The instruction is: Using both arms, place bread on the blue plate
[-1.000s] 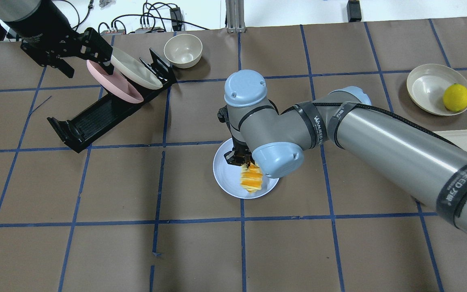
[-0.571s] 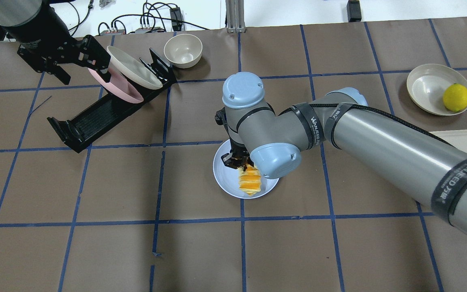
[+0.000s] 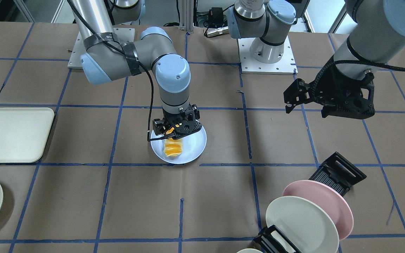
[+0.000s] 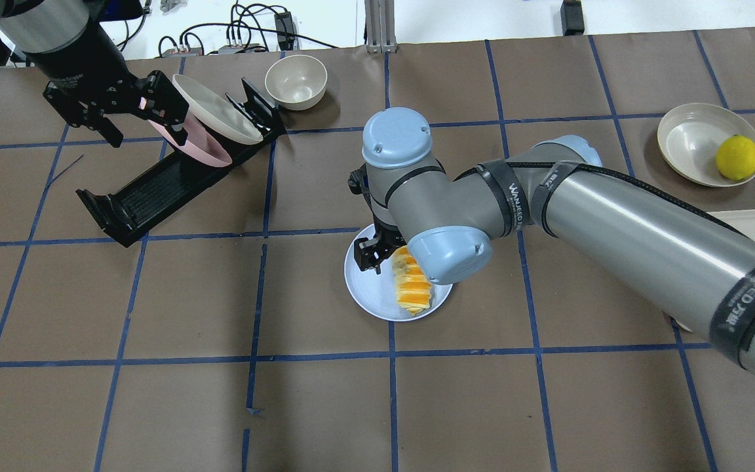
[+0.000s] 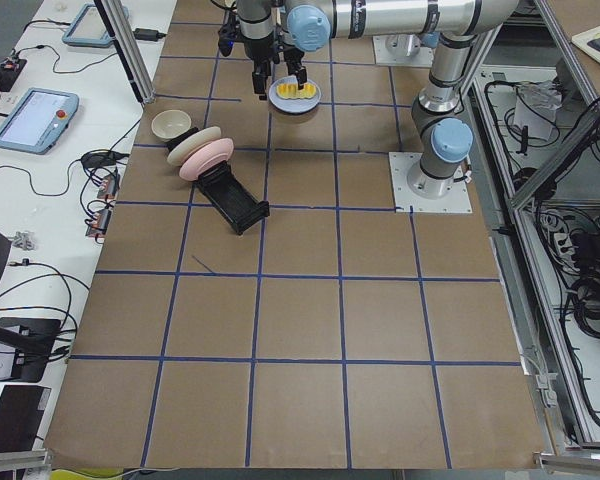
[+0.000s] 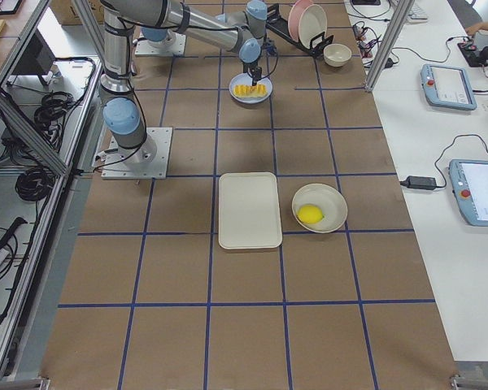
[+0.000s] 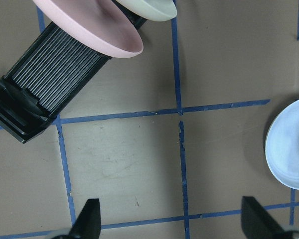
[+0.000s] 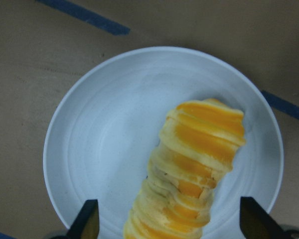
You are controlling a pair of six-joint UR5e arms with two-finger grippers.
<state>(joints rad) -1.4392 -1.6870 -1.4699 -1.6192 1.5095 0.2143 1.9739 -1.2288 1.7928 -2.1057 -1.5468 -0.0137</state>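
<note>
On your brown, blue-taped table point(image 4: 154, 393), the bread point(image 4: 411, 292) lies on the blue plate point(image 4: 367, 288); right gripper point(image 8: 169, 224) spread wide above it (left gripper point(image 7: 170, 221) also wide, empty).

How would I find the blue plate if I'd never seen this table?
Look at the middle of the brown table with blue tape lines, right under the big right arm. The blue plate lies flat there with the striped bread on it. The pink plate and cream plate stand tilted in a black rack instead.

Orange-and-yellow striped bread point(image 8: 197, 164) lies flat on the blue plate point(image 8: 104, 142).
</note>
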